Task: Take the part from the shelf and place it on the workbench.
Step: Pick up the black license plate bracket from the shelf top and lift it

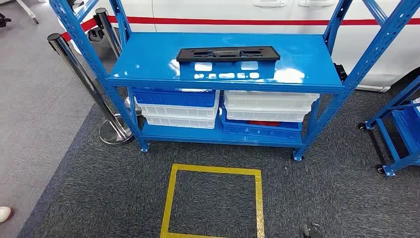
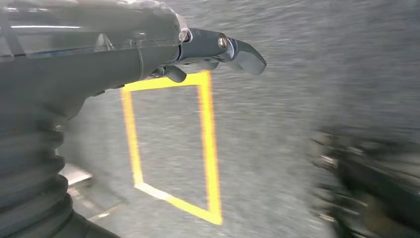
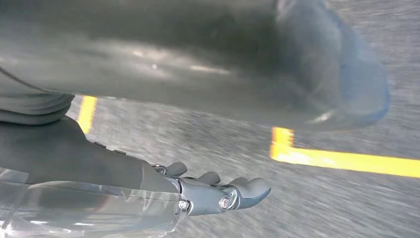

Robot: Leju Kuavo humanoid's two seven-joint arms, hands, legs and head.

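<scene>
Head view: black plastic part [image 1: 228, 53], long and flat with cut-outs, lies on the top deck of the blue shelf [image 1: 148, 59], toward the back, roughly centred, untouched. White car body with a red stripe [image 1: 237, 21] stands just behind the shelf. Lower deck holds stacked crates: blue crate [image 1: 176, 97] over white crates [image 1: 181, 115] on the left side, white crates [image 1: 270, 105] over a blue crate [image 1: 260, 130] on the right side. Something red shows between that right-hand stack's layers, too little to identify. Yellow tape square [image 1: 214, 171] on the grey carpet in front of the shelf; its near edge is cut off by the frame. Chrome stanchion posts [image 1: 74, 57] at the shelf's left corner. A second blue rack [image 1: 398, 124] on castors right of the shelf, mostly cut off. A shoe tip [image 1: 5, 213] at the far left edge.

Left wrist view: left hand [image 2: 198, 54] hangs over the carpet above the tape square, fingers [image 2: 245, 54] loosely extended, slightly curled, holding nothing, touching nothing. Picture smeared by motion blur; dark shapes at one side cannot be made out.

Right wrist view: right hand [image 3: 208, 191] over the carpet near a tape corner [image 3: 285, 148], fingers [image 3: 252, 188] relaxed and apart, grasping nothing. A large blurred grey mass blocks much of the frame.
</scene>
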